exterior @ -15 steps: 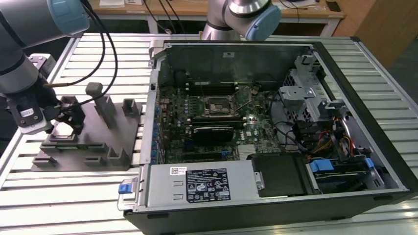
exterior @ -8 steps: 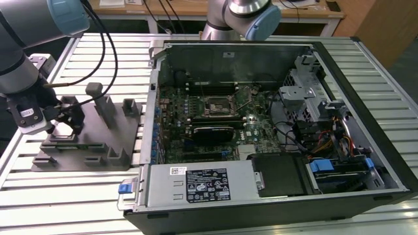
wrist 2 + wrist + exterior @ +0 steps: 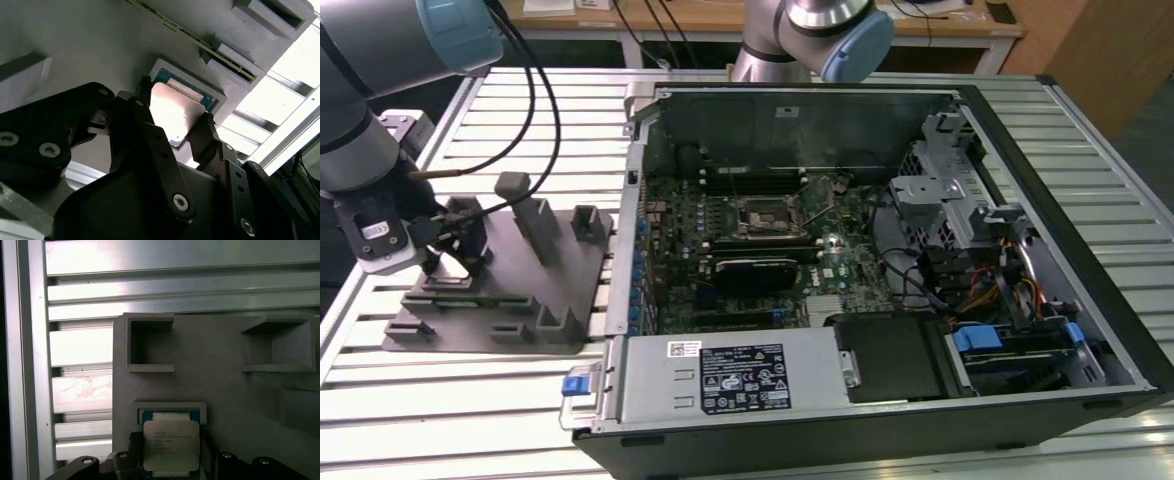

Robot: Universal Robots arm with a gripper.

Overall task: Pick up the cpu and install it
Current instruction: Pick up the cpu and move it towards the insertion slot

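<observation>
Black, angular fingers (image 3: 145, 115) of the gripper (image 3: 172, 115) are closing on the cpu (image 3: 171, 447), pressing against two opposite edges of it in both wrist views. The cpu is lying flat in a shallow square seat with a raised rim on the grey fixture (image 3: 225, 400), its smooth silvery lid catching the light above a thin teal border. The fixture is showing a matte, faintly grained plastic surface with boxy open pockets and upright posts. It is resting on a table of ribbed, brushed aluminium slats (image 3: 80, 345). In the exterior view the gripper (image 3: 447, 245) is hanging over the fixture at the exterior view's left, well apart from the open black computer case (image 3: 881, 400), where the green motherboard (image 3: 720, 210) and its dark metal-framed socket (image 3: 761, 215) are lying exposed. A wooden desk (image 3: 720, 15) is standing behind
</observation>
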